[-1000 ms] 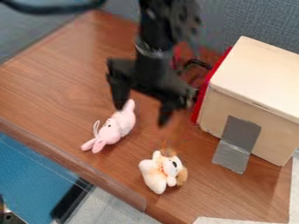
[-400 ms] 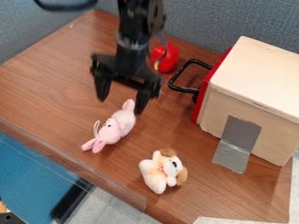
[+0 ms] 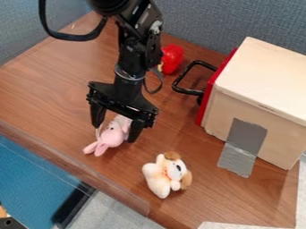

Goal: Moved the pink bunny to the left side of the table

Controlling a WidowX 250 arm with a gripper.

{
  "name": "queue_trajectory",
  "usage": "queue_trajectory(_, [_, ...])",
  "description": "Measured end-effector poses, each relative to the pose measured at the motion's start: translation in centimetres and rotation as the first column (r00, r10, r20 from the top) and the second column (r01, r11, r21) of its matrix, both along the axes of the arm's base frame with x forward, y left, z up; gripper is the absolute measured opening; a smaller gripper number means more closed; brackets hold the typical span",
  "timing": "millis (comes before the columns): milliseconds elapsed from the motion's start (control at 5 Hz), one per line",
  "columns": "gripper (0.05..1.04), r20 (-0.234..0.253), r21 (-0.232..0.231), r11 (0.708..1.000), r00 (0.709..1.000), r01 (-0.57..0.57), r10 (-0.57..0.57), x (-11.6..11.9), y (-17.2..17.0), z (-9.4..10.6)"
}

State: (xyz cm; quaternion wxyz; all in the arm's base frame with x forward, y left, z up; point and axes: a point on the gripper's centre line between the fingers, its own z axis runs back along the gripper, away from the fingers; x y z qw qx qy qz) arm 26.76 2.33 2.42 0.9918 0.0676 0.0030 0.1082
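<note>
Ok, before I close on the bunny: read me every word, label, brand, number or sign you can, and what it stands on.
No readable text.
Upper part of the arm: pale marks, too small to tell whether they are lettering.
Pink bunny, wooden box, grey tape: no lettering visible.

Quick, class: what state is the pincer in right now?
Pincer: open, its fingers spread on either side of the pink bunny.

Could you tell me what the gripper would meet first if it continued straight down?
Most likely the pink bunny, which shows between the open fingers of the gripper, though their height above the wooden table is unclear.
</note>
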Motion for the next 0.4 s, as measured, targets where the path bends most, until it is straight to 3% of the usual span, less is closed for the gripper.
queue_trajectory(200, [0.844, -0.011, -0.003, 1.0, 1.0, 0.01, -0.01, -0.07, 0.0, -0.6])
queue_trajectory(400, [0.551, -0.007, -0.005, 1.0, 1.0, -0.01, 0.01, -0.08, 0.84, -0.26])
